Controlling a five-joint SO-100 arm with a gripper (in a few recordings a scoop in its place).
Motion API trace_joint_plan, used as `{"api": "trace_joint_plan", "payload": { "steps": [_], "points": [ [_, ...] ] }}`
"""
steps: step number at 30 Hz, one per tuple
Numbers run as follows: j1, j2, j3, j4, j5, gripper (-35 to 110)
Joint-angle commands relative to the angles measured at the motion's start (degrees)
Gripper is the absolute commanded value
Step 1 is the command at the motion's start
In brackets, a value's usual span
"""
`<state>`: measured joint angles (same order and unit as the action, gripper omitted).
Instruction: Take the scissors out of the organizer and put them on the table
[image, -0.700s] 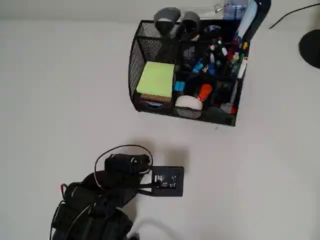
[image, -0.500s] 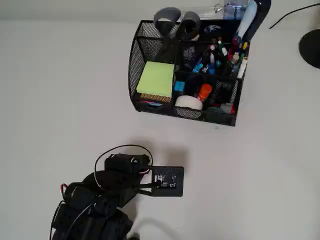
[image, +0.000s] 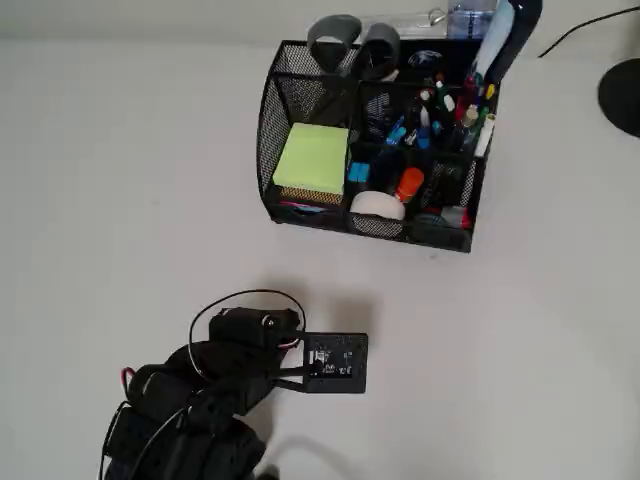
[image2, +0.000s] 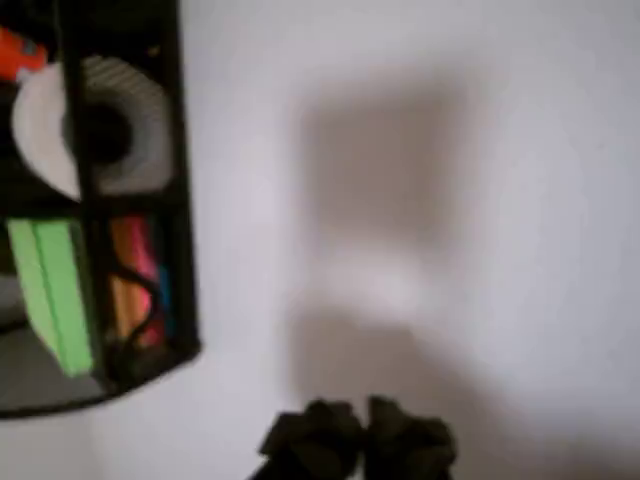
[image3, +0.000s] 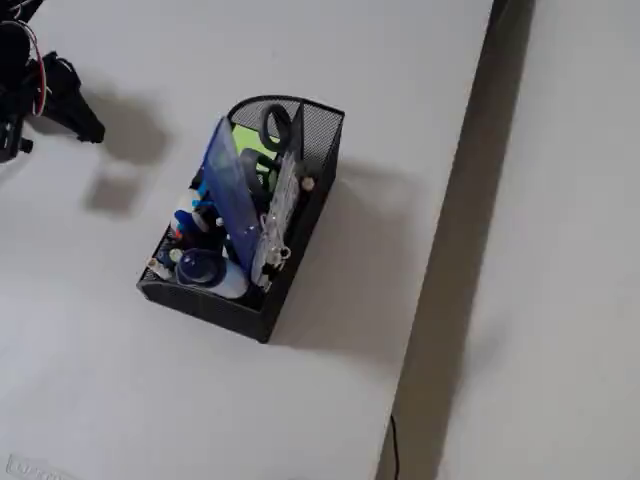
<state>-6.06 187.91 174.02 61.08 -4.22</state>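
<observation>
The scissors (image: 336, 38) stand upright in the back left compartment of the black mesh organizer (image: 275, 120), with only their dark grey loop handles sticking out above the rim. In the fixed view the handles (image3: 274, 124) show at the organizer's (image3: 315, 190) far end. My gripper (image3: 88, 128) hovers over the white table (image: 120, 180), well apart from the organizer's front side. In the wrist view its dark fingertips (image2: 360, 440) press together with nothing between them. From overhead, the wrist camera board (image: 335, 362) hides the fingers.
The organizer also holds yellow-green sticky notes (image: 312, 158), a white tape roll (image: 377, 205), pens and markers (image: 440, 110) and a blue plastic piece (image3: 230, 195). A black round object (image: 624, 95) sits at the right edge. The table's edge (image3: 468, 200) runs behind the organizer.
</observation>
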Motion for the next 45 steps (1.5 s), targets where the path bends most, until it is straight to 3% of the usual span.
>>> {"api": "trace_joint_plan", "payload": {
  "steps": [1,11,16,20,26,36,45],
  "points": [
    [0.2,0.6,-0.2,-1.3,-0.2,0],
    [1.4,0.6,-2.4,-6.9,-0.3,2],
    [0.3,-0.9,-11.6,-11.5,-1.1,14],
    [1.7,-17.1,-27.3,-17.8,-1.1,27],
    [4.1,-44.3,-56.1,-25.7,1.7,34],
    [3.5,-83.4,-98.0,-20.6,9.5,35],
    [1.0,-106.1,-117.4,-16.2,12.7,35]
  ]
}}
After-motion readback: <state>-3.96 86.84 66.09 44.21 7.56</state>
